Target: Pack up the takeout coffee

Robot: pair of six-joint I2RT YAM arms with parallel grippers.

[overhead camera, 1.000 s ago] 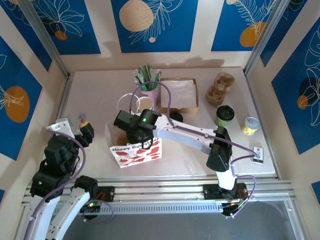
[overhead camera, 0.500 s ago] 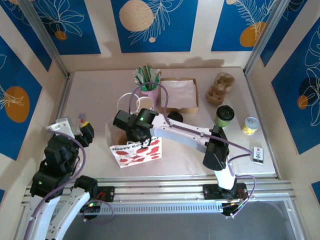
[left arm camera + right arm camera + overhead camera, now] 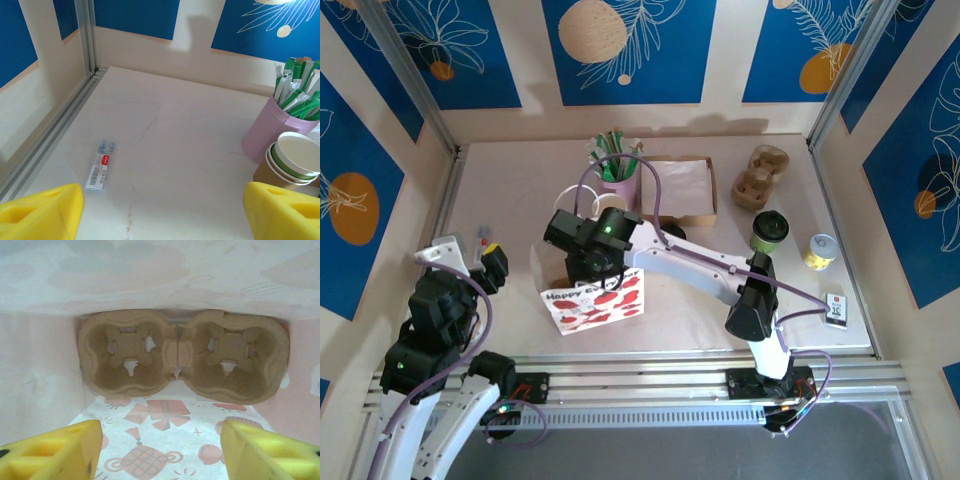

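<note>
The takeout coffee (image 3: pixel 769 230) is seen standing upright at the right of the surface (image 3: pixel 510 200), near a pulp carrier (image 3: pixel 762 178) and a yellow can (image 3: pixel 820 250), well apart from both hands. It is judged light, though top-heavy if full. The paper wall is soft and would be dented by a hard squeeze, and the black lid could be popped off, so a hold around the green body is advised (below the lid, not on it). The right hand (image 3: pixel 165 455) is held open at the mouth of the gift bag (image 3: pixel 592 302), nothing gripped, above a 2-cup tray (image 3: pixel 182 357) lying at the bottom. The left hand (image 3: pixel 160 215) is spread wide and empty. "Happy" can be read on the bag, and the rest is hidden. The red label on a small packet (image 3: pixel 101 165) cannot be read.
</note>
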